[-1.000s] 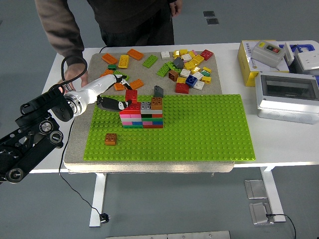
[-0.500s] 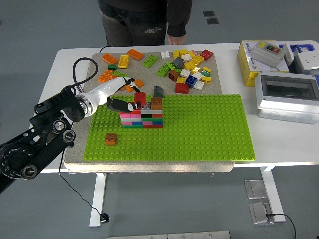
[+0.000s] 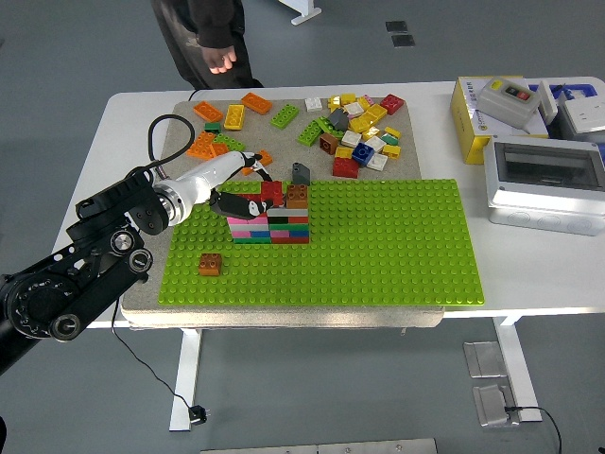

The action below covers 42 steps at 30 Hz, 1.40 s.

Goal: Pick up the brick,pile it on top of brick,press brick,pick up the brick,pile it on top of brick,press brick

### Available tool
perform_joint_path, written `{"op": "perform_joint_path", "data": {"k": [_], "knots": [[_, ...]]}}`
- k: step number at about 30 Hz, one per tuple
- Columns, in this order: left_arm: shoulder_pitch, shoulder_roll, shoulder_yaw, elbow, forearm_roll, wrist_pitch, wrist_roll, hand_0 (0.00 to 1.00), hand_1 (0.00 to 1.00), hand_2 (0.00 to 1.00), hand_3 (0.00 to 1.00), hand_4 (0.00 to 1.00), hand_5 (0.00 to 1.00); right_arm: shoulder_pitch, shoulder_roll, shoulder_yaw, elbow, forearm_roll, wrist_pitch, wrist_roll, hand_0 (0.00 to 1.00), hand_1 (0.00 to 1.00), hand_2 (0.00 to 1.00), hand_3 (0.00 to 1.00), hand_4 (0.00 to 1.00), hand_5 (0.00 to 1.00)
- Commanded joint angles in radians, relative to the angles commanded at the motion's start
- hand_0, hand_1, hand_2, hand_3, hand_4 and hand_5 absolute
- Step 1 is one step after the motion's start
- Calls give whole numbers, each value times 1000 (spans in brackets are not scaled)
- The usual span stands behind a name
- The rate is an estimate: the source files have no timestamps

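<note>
The left hand [image 3: 248,194] reaches in from the left with its fingers curled around a red brick [image 3: 271,192], which sits on the top of the brick stack [image 3: 269,220] beside the brown brick [image 3: 297,196] at the stack's right end. Whether the red brick is fully seated on the studs is hard to make out, since the dark fingers [image 3: 236,203] cover its left side and the stack's top-left corner. The silver wrist and black arm [image 3: 85,265] run down to the lower left, where the arm is cut off by the picture's edge. The right hand is out of view.

The stack stands on the far-left part of the green baseplate [image 3: 378,255], which lies on a beige mat [image 3: 180,123]. A single brown brick [image 3: 210,264] sits alone on the baseplate near its left edge. A grey piece [image 3: 301,172] rests just beyond the baseplate's far edge. Loose bricks [image 3: 354,128] in many colours lie scattered on the mat's far side. To the right on the white table [image 3: 529,284] are a yellow box [image 3: 468,118] and a grey enclosure [image 3: 546,184]; their contents cannot be seen.

Compared with 0.5 s ago, the red brick is lower and nearer the brown one, and the person [image 3: 213,43] at the far side has moved left, now cut off at the top.
</note>
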Motion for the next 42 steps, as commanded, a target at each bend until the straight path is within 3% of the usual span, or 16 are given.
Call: {"op": "perform_joint_path", "data": {"k": [19, 42], "knots": [[-9, -12, 30, 35, 3, 32, -29, 998, 998, 998, 584, 665, 284, 0, 4, -2, 0, -2, 2, -1, 723, 702, 724, 676, 416, 845], [-13, -20, 39, 40, 7, 30, -39, 998, 998, 998, 583, 664, 288, 5, 3, 1, 0, -5, 1, -2, 724, 702, 724, 676, 415, 844]]}}
